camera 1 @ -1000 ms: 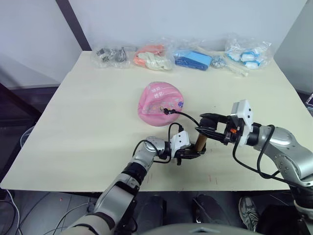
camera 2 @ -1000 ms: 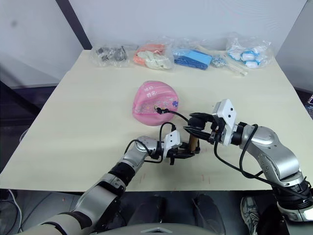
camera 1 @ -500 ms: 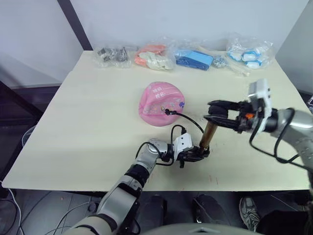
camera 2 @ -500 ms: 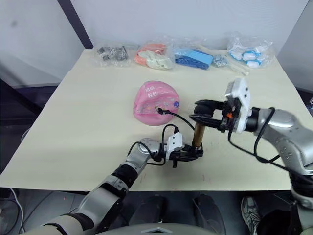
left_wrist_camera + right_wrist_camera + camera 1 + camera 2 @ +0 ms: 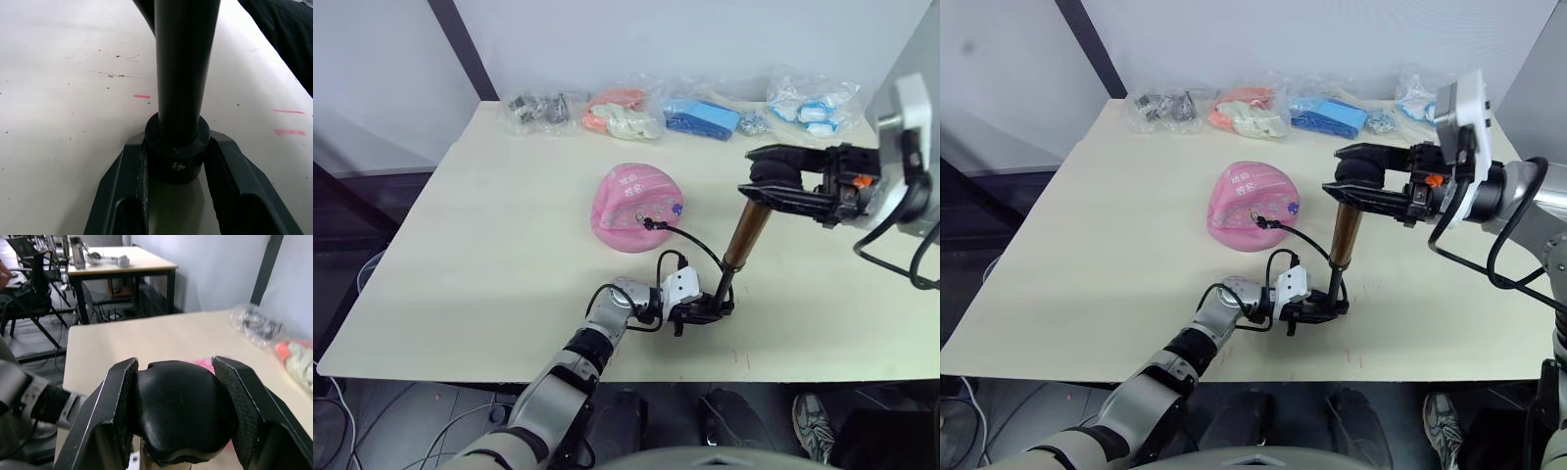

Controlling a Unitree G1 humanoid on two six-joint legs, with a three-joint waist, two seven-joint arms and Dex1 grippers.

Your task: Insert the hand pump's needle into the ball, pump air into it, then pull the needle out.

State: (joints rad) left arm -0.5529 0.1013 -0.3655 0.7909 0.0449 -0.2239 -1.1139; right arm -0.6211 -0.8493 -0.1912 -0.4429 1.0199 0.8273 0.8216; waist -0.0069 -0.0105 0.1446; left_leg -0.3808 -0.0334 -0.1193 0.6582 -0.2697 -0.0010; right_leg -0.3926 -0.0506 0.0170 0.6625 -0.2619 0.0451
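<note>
- The hand pump (image 5: 742,235) stands near the front edge of the table (image 5: 460,245), tilted slightly, its black rod drawn out below the bronze barrel; the thin hose (image 5: 690,241) arcs from it to the ball (image 5: 636,206).
- The ball is a saggy pink dome just behind the pump, mid-table, with the needle (image 5: 647,223) seated at its near side, as far as I can tell.
- My left gripper (image 5: 177,161) is clamped on the pump's black base cap, pinning it to the tabletop.
- My right gripper (image 5: 177,406) is clenched on the black handle, raised high.
- I judge this the top of a pumping stroke: I should push down straight along the barrel's axis, keep the base pinned, and avoid dragging the hose so the needle stays in.
- The table is pale wood with small scuffs and red marks near the front.
- Clear bags of assorted items (image 5: 680,113) line its far edge.
- Behind are a plain wall, another table and chairs (image 5: 29,298).
</note>
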